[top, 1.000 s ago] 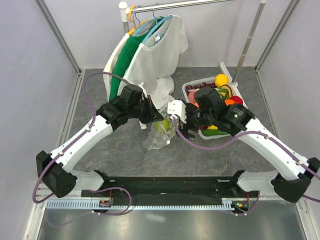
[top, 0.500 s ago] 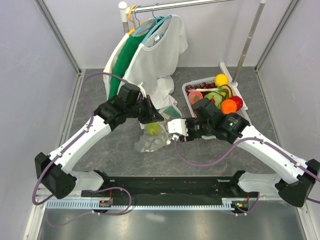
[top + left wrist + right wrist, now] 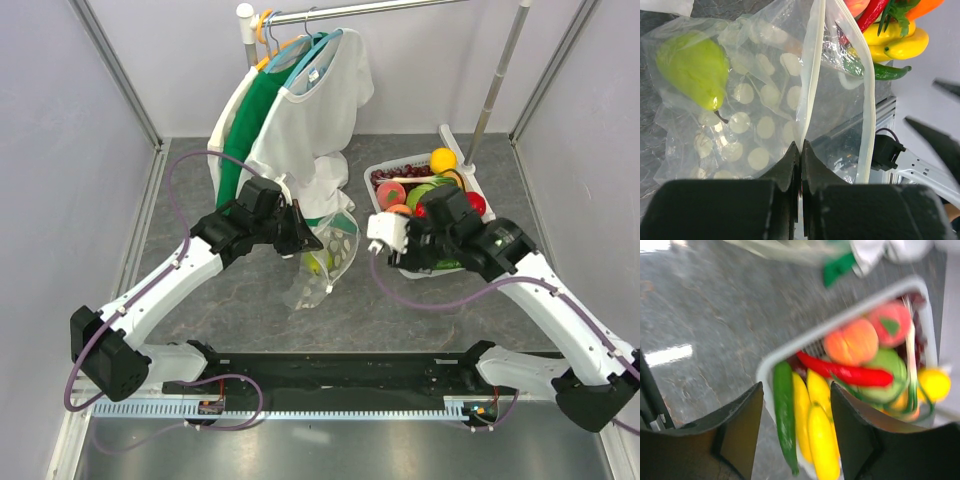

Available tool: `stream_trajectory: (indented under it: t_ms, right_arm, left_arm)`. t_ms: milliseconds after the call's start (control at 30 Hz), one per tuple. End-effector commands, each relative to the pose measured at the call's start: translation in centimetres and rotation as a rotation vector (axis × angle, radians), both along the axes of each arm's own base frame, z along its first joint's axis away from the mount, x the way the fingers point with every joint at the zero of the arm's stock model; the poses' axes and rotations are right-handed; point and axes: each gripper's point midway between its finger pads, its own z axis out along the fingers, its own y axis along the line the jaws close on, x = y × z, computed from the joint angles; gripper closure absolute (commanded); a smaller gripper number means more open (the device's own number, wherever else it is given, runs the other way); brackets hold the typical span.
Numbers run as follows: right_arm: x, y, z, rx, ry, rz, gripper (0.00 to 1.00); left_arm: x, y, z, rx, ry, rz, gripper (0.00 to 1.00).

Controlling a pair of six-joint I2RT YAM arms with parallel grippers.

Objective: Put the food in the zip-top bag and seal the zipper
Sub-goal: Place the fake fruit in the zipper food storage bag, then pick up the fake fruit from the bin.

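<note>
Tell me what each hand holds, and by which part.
The left hand pinches the dotted bag by the zipper strip at its mouth. The right hand holds nothing; it hangs open over the food basket.

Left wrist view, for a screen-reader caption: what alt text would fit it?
The left gripper is shut on the pale zipper strip of the clear dotted bag, which holds a green pear. Beyond the bag's open mouth lie a red chili and yellow vegetables.
</note>
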Motion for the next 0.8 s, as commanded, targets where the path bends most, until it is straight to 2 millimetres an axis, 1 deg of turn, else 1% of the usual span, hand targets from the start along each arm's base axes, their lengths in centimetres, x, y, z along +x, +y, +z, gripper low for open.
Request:
stream_trajectory:
  t_ms: [0,33,67,100,133,200,233,300,333,400,433,467,500,533,600,667,767]
  right_arm:
    - [2.8,-4.8,2.0,0.001,0.02,-0.227,0.34]
    - [4.2,-5.9,2.0,0.009,0.039,-0.293,0.31]
    - [4.8,-6.6,2.0,0.023,0.054,-0.33,0.29]
    - [5.4,-7.2,1.8,0.045,0.087,-0.37,0.23]
    - [6.8,-8.6,1.6,0.079,0.128,-0.44,0.2]
    - [7.9,-9.9,1.3,0.113,0.181,-0.508,0.12]
    - [9.1,-11.3,1.1,0.136,0.207,-0.558,0.1]
    - [9.7,-12.3,0.8,0.146,0.235,-0.596,0.08]
    - [10.5,-13.1,0.5,0.156,0.253,-0.634,0.08]
    - [10.9,-13.6,0.2,0.175,0.285,-0.665,0.08]
    - [11.6,-14.5,-0.1,0.197,0.315,-0.721,0.09]
    - [11.9,-14.6,-0.4,0.215,0.34,-0.737,0.09]
    - [12.4,-15.0,-1.1,0.222,0.374,-0.761,0.1]
    - [12.8,-15.8,-0.9,0.242,0.379,-0.799,0.1]
    - [13.1,-15.9,-1.6,0.261,0.432,-0.817,0.1]
    - [13.1,-15.9,-1.8,0.269,0.448,-0.824,0.1]
    - [13.1,-15.9,-2.6,0.267,0.47,-0.827,0.09]
  left_arm:
    - [0.8,-0.5,0.3,-0.002,-0.063,-0.017,0.98]
    - [0.8,-0.5,0.3,-0.003,-0.062,-0.016,0.98]
    - [0.9,-0.5,0.5,-0.005,-0.069,-0.016,0.98]
    - [0.9,-0.5,0.6,-0.007,-0.071,-0.013,0.98]
    - [1.0,-0.5,0.8,-0.009,-0.077,-0.011,0.98]
    - [1.0,-0.5,0.9,-0.011,-0.083,-0.011,0.98]
    - [1.0,-0.4,0.9,-0.011,-0.083,-0.011,0.98]
    - [0.9,-0.5,0.9,-0.013,-0.077,-0.012,0.98]
    - [0.8,-0.5,0.8,-0.014,-0.077,-0.013,0.98]
    - [0.8,-0.5,0.9,-0.018,-0.074,-0.013,0.98]
    - [0.8,-0.5,0.8,-0.017,-0.075,-0.011,0.98]
    - [0.8,-0.5,0.9,-0.018,-0.075,-0.012,0.98]
    - [0.9,-0.5,0.9,-0.02,-0.078,-0.011,0.98]
    - [0.9,-0.5,1.0,-0.02,-0.08,-0.011,0.98]
    - [0.9,-0.6,0.9,-0.02,-0.078,-0.011,0.98]
    - [0.9,-0.5,0.8,-0.016,-0.08,-0.011,0.98]
    - [1.0,-0.6,0.7,-0.015,-0.075,-0.014,0.98]
